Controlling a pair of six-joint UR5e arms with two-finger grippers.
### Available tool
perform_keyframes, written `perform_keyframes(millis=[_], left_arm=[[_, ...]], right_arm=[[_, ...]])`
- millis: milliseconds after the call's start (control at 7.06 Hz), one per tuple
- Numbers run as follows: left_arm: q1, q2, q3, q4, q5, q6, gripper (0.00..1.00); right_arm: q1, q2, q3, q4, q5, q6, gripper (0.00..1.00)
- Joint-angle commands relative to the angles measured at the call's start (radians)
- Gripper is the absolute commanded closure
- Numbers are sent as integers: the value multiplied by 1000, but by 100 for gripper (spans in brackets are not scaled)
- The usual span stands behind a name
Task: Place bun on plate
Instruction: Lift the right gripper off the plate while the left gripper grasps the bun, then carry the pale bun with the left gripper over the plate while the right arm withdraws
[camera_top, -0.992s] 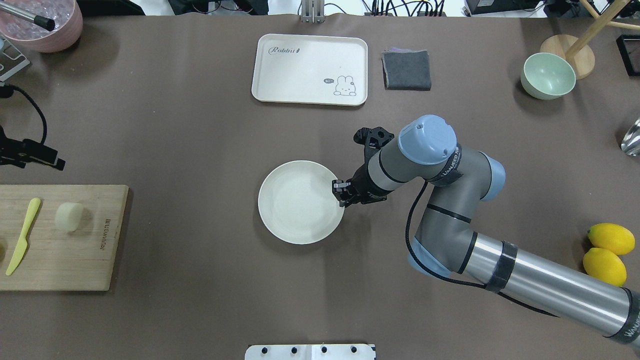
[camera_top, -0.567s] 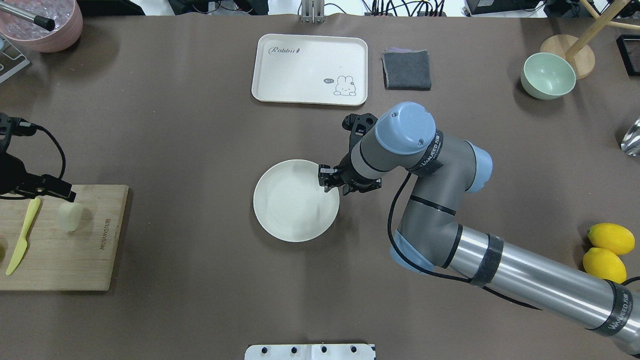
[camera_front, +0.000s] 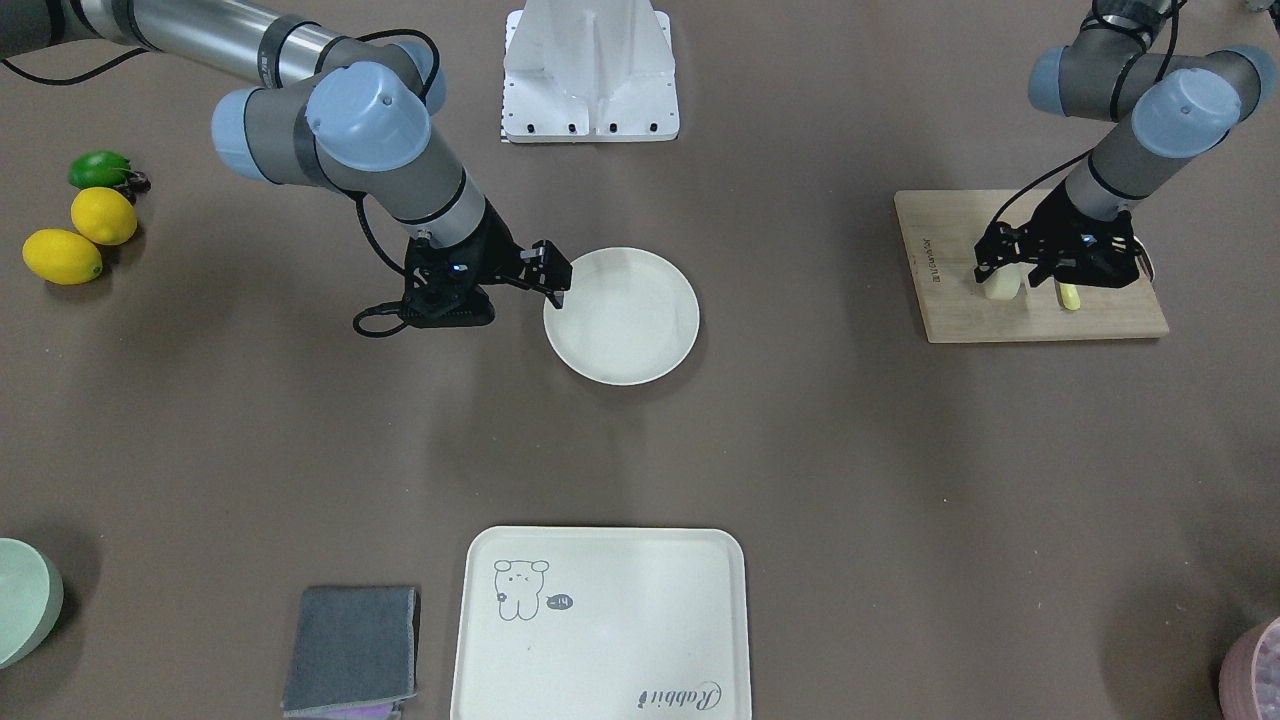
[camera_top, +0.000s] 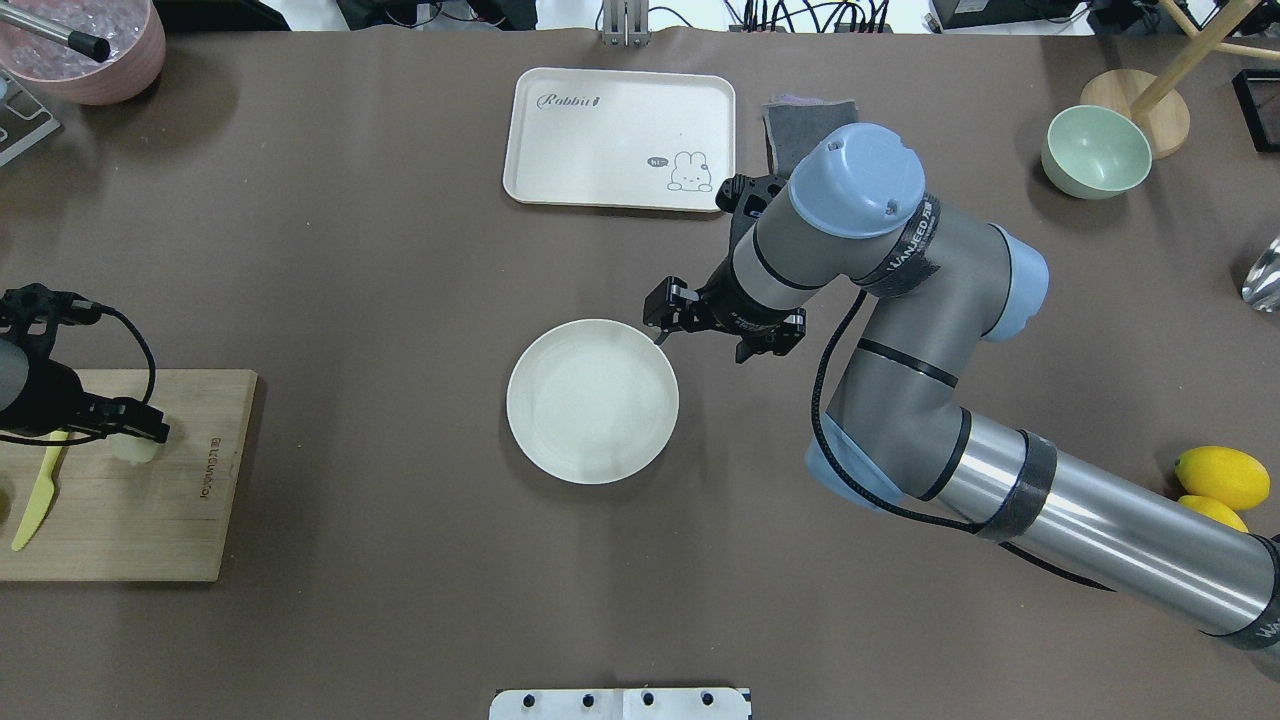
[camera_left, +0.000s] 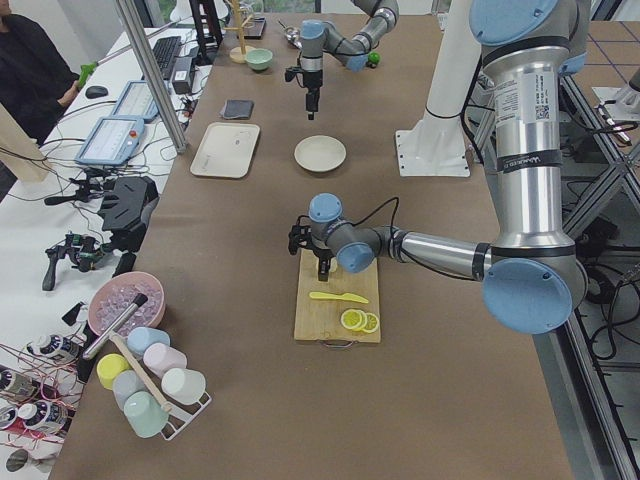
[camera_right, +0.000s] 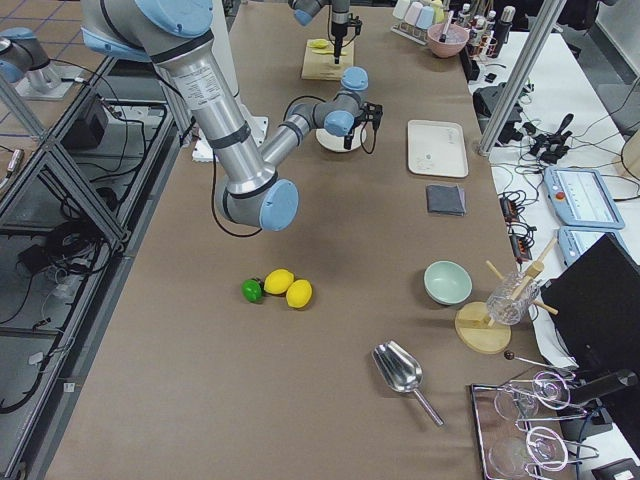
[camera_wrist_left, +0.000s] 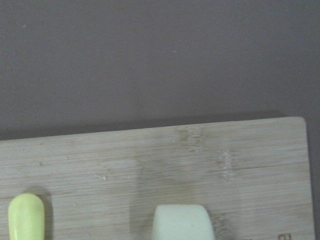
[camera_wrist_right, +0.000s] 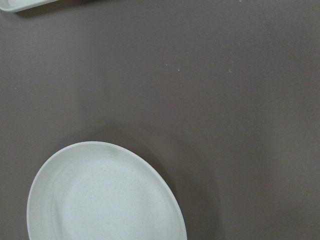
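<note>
Apparently the small pale cream rounded bun (camera_front: 1001, 288) rests on the rectangular wooden cutting board (camera_front: 1000, 322), well apart from the round cream plate (camera_top: 592, 402) set mid-tabletop (camera_top: 380, 300). The left tool (camera_front: 1008, 268) hangs over the bun; whether it grips, I cannot tell. The right tool (camera_top: 703, 328), fingers spread and empty, stands beside the plate's rim, the board side unblocked.

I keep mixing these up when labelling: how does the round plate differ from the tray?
The plate is round; the tray is rectangular. The plate is plain; the tray bears a rabbit drawing. The plate lies mid-table; the tray lies farther from the robot. Both are cream and empty.
</note>
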Motion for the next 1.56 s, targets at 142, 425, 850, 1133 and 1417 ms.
perform_keyframes(millis=[142, 425, 850, 1133, 1417], left_arm=[[-5, 3, -33, -6, 1, -2, 100], [-5, -67, -136, 40, -7, -102, 100], [87, -397, -127, 252, 19, -285, 100], [264, -676, -13, 434, 260, -384, 100], [323, -807, 101, 441, 300, -473, 100]], right_arm=[[2, -4, 23, -6, 3, 4, 0], [74, -42, 104, -119, 44, -28, 0], [366, -325, 221, -126, 247, -396, 1], [463, -486, 226, -124, 256, -651, 1], [580, -615, 218, -126, 267, -903, 1]])
